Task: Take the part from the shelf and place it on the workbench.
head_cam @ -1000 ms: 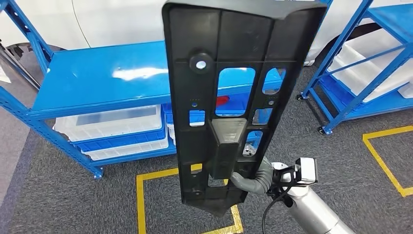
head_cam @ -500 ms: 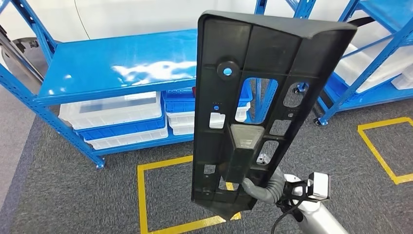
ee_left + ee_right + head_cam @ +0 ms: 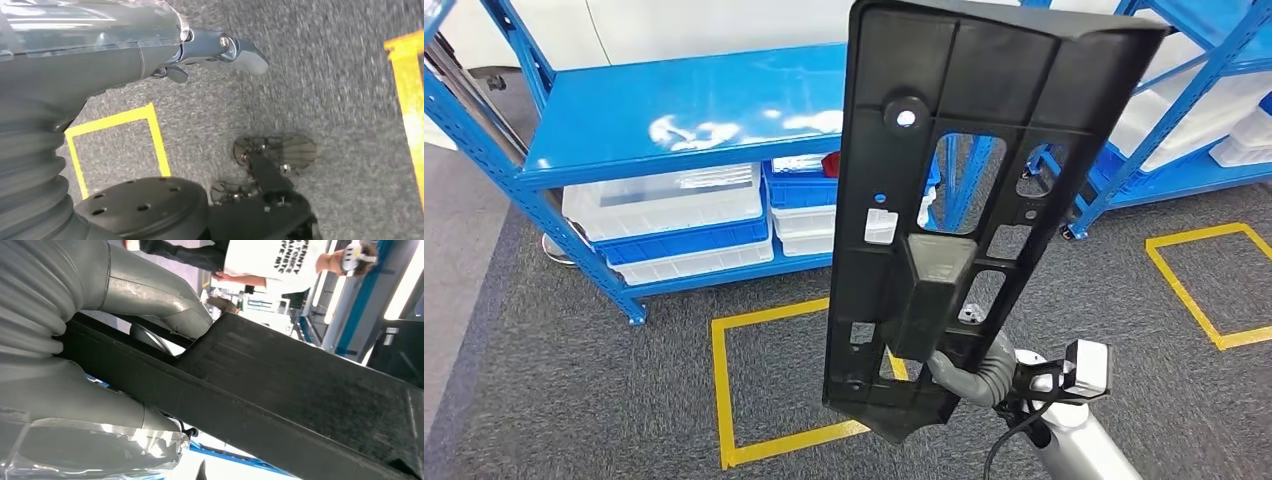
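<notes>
Part (image 3: 954, 200) first: you have a long black moulded plastic panel, ribbed and pierced with cut-outs, standing nearly upright in the middle of the head view, its wide lip at 12 o'clock and its narrow end at 6. It looks stiff and fairly light, but long, so expect it to swing and lever on your grip. Your right hand (image 3: 969, 372) holds it low, at about 5 o'clock on the panel, with grey fingers (image 3: 150, 295) wrapped over the side edge, one tip beside the lower end of the raised box section. Your left hand (image 3: 220, 47) hangs over the grey carpet with fingers loosely extended and nothing in them. Behind the panel, at 10 o'clock, stands the blue shelf (image 3: 684, 110) with white bins (image 3: 664, 205) beneath.
</notes>
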